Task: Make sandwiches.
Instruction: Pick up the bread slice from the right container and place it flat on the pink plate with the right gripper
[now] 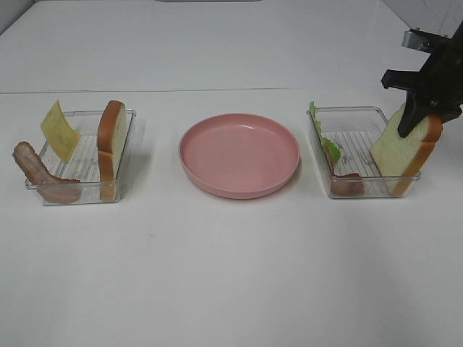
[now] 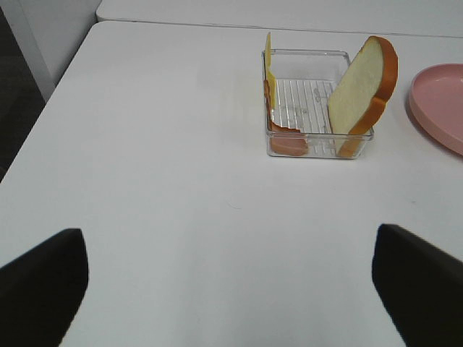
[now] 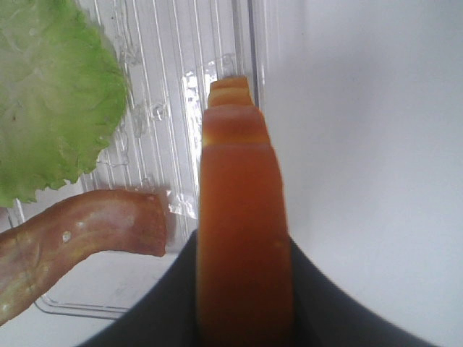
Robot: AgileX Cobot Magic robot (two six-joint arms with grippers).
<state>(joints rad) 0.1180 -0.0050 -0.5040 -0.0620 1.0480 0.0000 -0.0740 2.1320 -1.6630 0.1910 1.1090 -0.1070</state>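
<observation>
My right gripper (image 1: pixel 417 118) is shut on the top edge of a white bread slice (image 1: pixel 400 153) with tan crust, which stands tilted at the right end of the right clear tray (image 1: pixel 352 115). The right wrist view shows the crust (image 3: pixel 242 238) pinched between the two black fingers (image 3: pixel 318 303). That tray also holds a green lettuce leaf (image 1: pixel 327 142) (image 3: pixel 51 101) and a bacon strip (image 1: pixel 348 183) (image 3: pixel 79 235). The left clear tray (image 1: pixel 87 116) holds a yellow cheese square (image 1: pixel 58 130), a bacon strip (image 1: pixel 40 173) and a second bread slice (image 1: pixel 111 148) (image 2: pixel 362 90). My left gripper (image 2: pixel 231 289) is open, well short of that tray.
A pink round plate (image 1: pixel 239 155) sits between the two trays and has nothing on it. Its edge shows in the left wrist view (image 2: pixel 441 101). The white table's left edge (image 2: pixel 43 108) shows in the left wrist view.
</observation>
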